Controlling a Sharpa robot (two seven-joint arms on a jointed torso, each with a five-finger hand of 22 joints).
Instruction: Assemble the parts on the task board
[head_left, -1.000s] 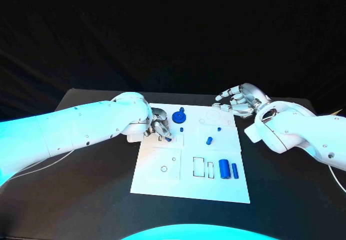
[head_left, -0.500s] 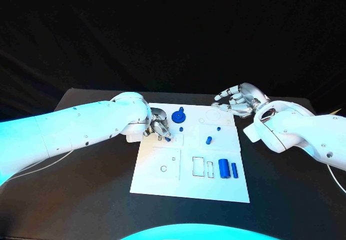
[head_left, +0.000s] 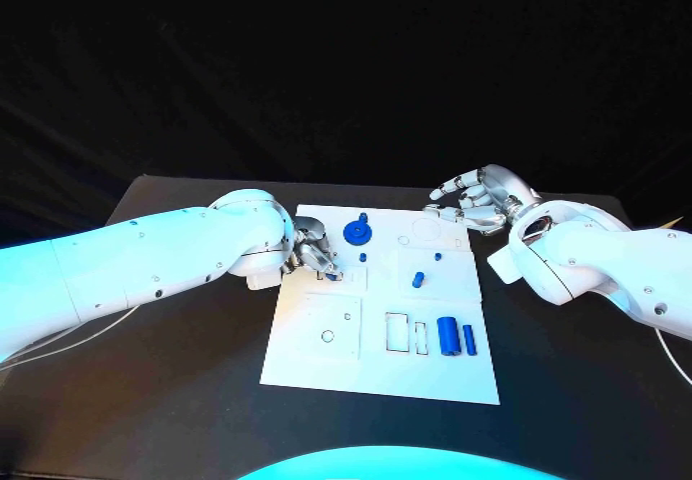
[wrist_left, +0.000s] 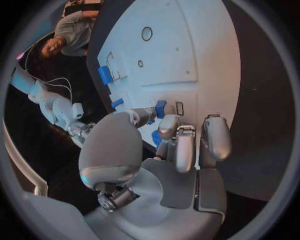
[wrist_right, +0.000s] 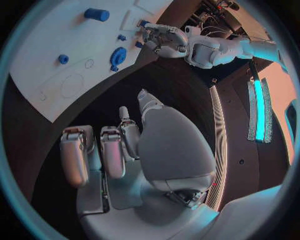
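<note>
Centre of the head frame: the board lies flat on the black table. Left hand sits over the board's upper left edge, fingers curled downward; in the left wrist view its fingertips pinch a small blue part above the board surface. Right hand hovers off the board's upper right corner, fingers apart and half curled, holding nothing. On the board, a blue disc lies near the top, a small peg mid-right, and a cylinder with a thin bar just beside it at lower right.
</note>
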